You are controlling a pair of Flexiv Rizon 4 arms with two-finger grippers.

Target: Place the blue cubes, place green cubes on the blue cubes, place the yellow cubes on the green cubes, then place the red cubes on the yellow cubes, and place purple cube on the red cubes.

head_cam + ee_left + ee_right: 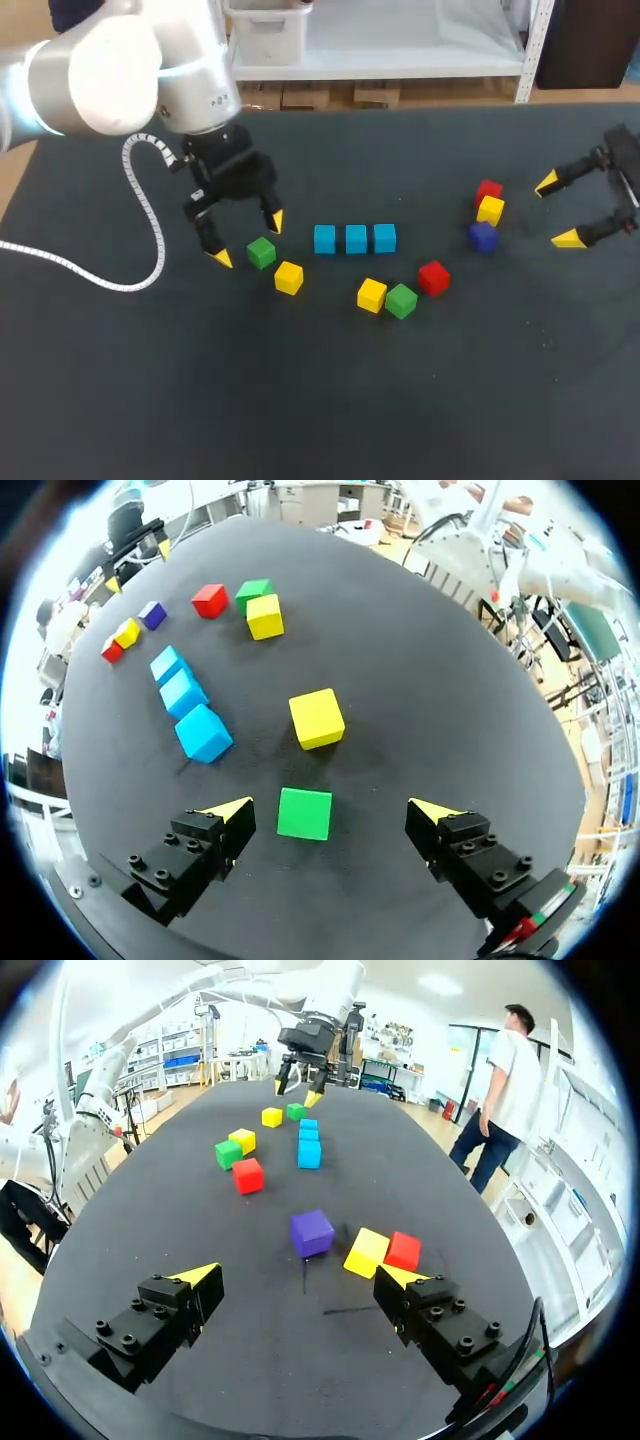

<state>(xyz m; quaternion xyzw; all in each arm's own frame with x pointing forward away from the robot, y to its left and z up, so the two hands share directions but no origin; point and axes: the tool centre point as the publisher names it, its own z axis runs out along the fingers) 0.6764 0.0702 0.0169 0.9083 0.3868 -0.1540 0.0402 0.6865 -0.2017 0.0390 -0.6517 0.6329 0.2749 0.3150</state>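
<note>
Three blue cubes (356,239) lie in a row mid-table. My left gripper (248,240) hangs open over a green cube (261,252); in the left wrist view that green cube (304,813) lies between the spread fingers, untouched, with a yellow cube (317,718) just ahead. A second yellow cube (371,295), a green cube (401,301) and a red cube (433,277) sit in front of the blue row. At the right, my right gripper (557,210) stands open and empty beside a red cube (488,191), a yellow cube (490,210) and the purple cube (482,236).
The left arm's white cable (150,225) loops down over the table's left part. In the right wrist view, the purple cube (312,1232) lies just ahead of the right gripper (298,1277). Bare dark tabletop (330,400) spans the front.
</note>
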